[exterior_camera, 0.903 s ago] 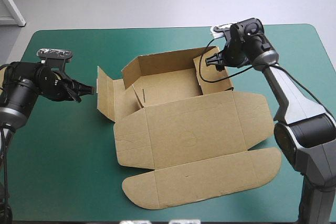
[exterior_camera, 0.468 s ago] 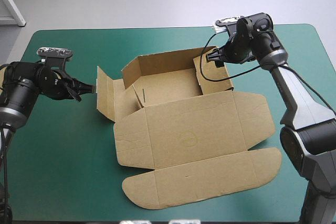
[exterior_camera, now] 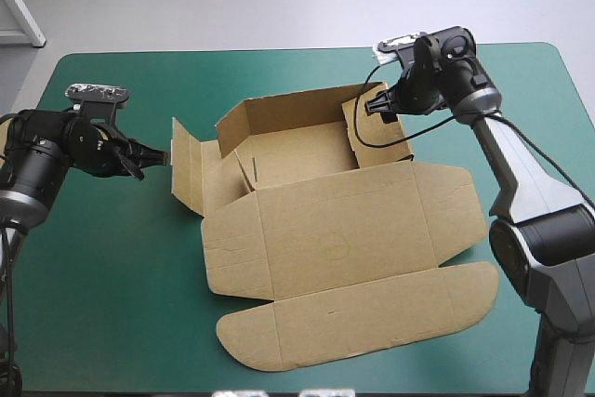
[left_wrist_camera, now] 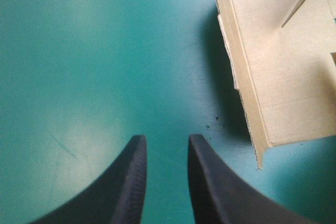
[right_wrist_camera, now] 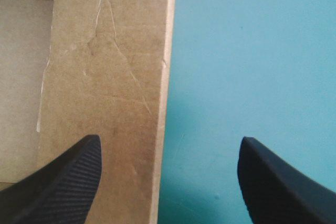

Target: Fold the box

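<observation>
Roughly midway: box (exterior_camera: pixel 325 230) at middle of table (exterior_camera: pixel 112 304), far walls raised, left flap untucked, lid flat toward near edge; left gripper (left_wrist_camera: pixel 165 141) narrowly parted, right gripper (right_wrist_camera: pixel 168 145) wide, both empty.

The box (exterior_camera: pixel 325 230) is matt creased brown board on a smooth teal-green cover (exterior_camera: pixel 112 304)

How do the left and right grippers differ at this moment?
The left gripper is open only narrowly; the right gripper is open wide. The left is over bare teal-green cover beside the box; the right hangs over a box panel's edge. Both hold nothing.
</observation>
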